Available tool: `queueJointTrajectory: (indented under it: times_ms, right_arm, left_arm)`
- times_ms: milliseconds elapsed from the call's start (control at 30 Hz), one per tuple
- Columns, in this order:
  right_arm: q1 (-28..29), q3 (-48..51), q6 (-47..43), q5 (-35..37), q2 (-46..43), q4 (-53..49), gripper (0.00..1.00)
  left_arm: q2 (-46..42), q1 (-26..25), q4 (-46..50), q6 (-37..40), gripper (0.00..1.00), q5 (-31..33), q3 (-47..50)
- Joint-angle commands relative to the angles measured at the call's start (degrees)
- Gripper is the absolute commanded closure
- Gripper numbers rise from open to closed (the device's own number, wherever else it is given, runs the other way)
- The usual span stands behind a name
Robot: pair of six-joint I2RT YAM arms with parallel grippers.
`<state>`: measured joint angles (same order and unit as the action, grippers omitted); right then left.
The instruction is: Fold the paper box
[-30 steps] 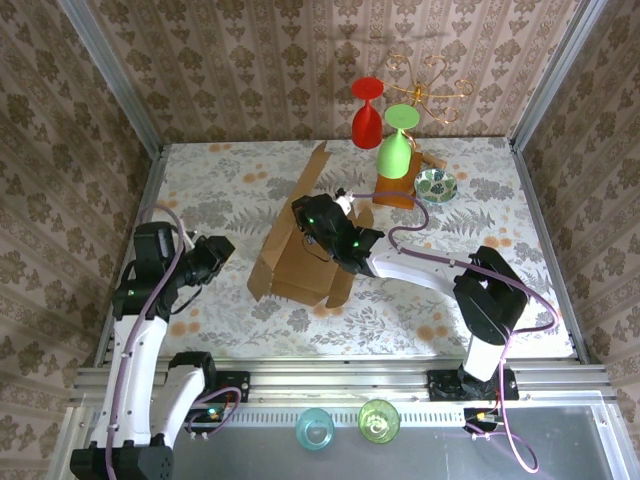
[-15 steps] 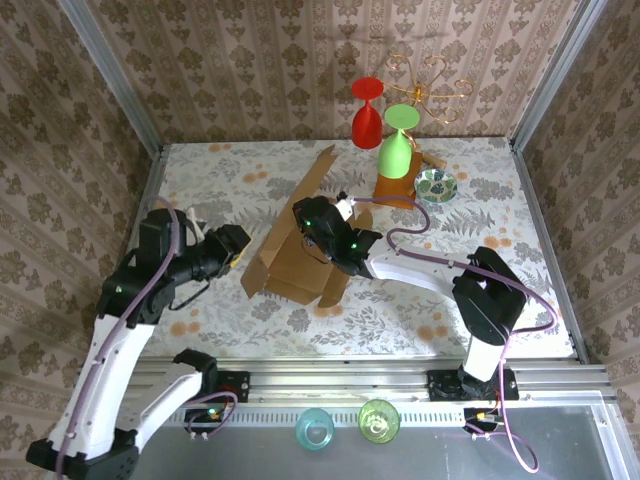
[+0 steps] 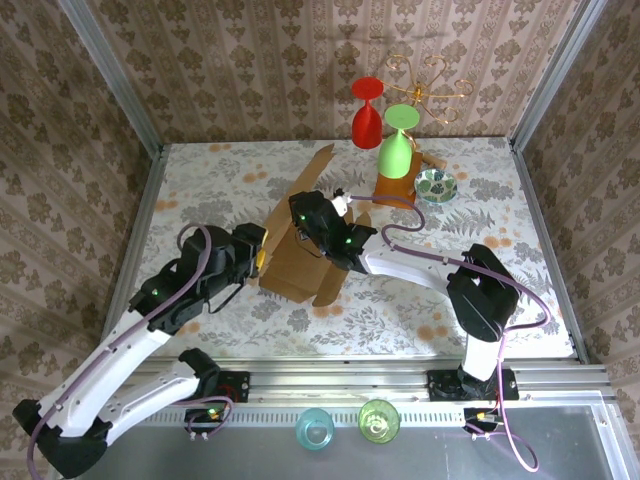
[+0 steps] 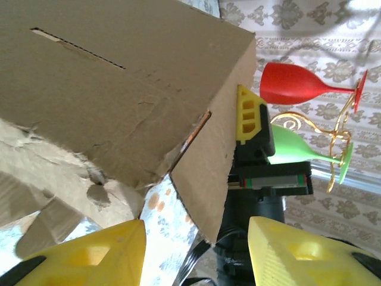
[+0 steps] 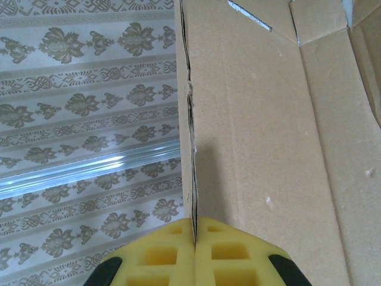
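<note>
The paper box (image 3: 297, 268) is plain brown, the table (image 3: 220, 190) leaf-printed, the walls (image 3: 250, 70) damask-patterned.

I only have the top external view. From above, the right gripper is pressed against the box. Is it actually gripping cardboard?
Observer: Yes. In the right wrist view the right gripper has its yellow pads closed on the thin edge of a paper box panel.
Operator: And the left gripper, is it open?
Observer: In the left wrist view the left gripper has its fingers well apart. A corner of the box sits ahead in the gap, but I cannot tell whether it touches.
Operator: Is there a slot on that side?
Observer: Yes, a narrow slot is cut in the panel facing the left camera.
</note>
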<state>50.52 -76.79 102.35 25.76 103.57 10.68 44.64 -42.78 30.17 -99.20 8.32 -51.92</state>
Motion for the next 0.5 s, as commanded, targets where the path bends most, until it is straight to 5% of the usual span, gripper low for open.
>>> queueJointTrajectory:
  times_ms: [0,467]
  right_arm:
    - [0.4,-1.6,2.1,2.8,0.8,-1.6,1.0]
    - [0.1,-0.5,3.9,2.5,0.1,-1.7,1.0]
  left_arm:
    - [-0.3,-0.9,-5.9,-5.5,0.5,6.0,-0.3]
    - [-0.2,-0.9,-8.1,-6.6,0.59,7.5,2.6]
